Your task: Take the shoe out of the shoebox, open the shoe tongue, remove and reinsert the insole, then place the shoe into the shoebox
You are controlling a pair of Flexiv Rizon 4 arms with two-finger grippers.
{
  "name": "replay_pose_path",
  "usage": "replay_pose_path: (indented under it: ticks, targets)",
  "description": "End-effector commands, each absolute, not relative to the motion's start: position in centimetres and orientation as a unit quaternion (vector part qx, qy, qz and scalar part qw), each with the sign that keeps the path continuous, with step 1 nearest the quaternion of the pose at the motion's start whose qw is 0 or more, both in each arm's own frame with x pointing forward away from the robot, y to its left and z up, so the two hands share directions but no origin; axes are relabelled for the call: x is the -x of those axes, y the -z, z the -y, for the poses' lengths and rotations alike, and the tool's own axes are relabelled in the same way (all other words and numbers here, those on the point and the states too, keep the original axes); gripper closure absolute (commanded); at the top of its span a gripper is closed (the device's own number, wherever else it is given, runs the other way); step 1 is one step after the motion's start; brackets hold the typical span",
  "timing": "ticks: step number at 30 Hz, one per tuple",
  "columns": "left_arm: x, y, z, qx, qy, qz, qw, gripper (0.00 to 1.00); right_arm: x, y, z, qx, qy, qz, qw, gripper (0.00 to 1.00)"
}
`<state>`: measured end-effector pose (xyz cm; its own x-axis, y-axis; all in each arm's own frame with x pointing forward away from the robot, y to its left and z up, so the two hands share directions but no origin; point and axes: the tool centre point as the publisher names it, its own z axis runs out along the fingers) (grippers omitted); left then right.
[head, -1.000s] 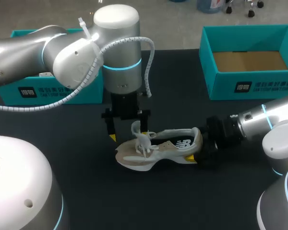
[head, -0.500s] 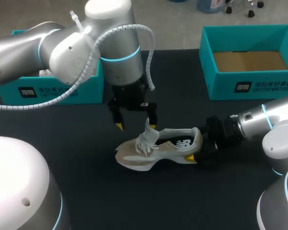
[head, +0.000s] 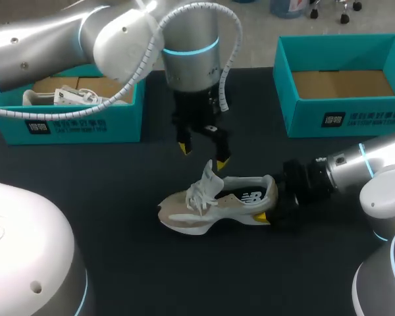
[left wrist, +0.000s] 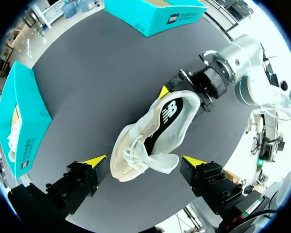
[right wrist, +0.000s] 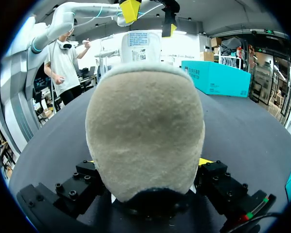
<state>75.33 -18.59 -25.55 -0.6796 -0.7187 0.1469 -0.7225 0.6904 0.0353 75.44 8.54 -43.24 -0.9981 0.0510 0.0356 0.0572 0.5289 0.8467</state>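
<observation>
The shoe point(head: 217, 201) sits upright on its sole on the black table point(head: 151, 276), out of the box. Its toe points to my left side and its heel points to my right arm. The right gripper point(head: 271, 203) pinches the heel from 2 sides, with a yellow tip on each side of it. The white tongue point(head: 208, 175) stands up over the laces point(head: 196, 196). The left gripper point(head: 202, 155) hangs in the air just above the tongue and touches nothing. Its 2 fingers are spread wide apart. A teal shoebox point(head: 345, 120) sits at the far right of the table, with nothing on its brown floor. Another teal box point(head: 72, 125) sits at the far left with something white inside.
</observation>
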Motion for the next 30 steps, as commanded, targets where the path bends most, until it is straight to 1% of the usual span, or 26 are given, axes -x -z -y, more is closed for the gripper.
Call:
replay_pose_path:
  ticks: [1, 9, 15, 16, 17, 25, 30]
  targets:
    - [-75.8, 24.0, 20.4, -0.028, -0.020, 0.999, -0.020, 0.00, -75.3, 43.7, -8.8, 0.032, 0.483, 0.875, 0.003, 0.84]
    - [-76.7, 23.4, 22.2, 0.009, -0.043, 0.999, -0.027, 0.00, -75.3, 43.7, -8.8, 0.032, 0.483, 0.875, 0.003, 0.84]
    - [-77.5, 23.6, 22.9, -0.017, -0.067, 0.998, -0.013, 0.00, -75.3, 43.7, -8.8, 0.032, 0.483, 0.875, 0.003, 0.84]
    - [-77.6, 23.7, 23.0, -0.028, -0.071, 0.997, -0.004, 0.60, -75.3, 43.7, -8.8, 0.032, 0.483, 0.875, 0.003, 0.84]
    - [-77.8, 23.7, 23.1, -0.035, -0.074, 0.997, 0.003, 1.00, -75.3, 43.7, -8.8, 0.032, 0.483, 0.875, 0.003, 0.84]
    - [-77.9, 24.4, 24.0, -0.071, -0.060, 0.995, 0.024, 1.00, -75.3, 43.7, -8.8, 0.032, 0.483, 0.875, 0.003, 0.84]
    - [-77.9, 24.4, 24.0, -0.071, -0.060, 0.995, 0.024, 1.00, -75.3, 43.7, -8.8, 0.032, 0.483, 0.875, 0.003, 0.84]
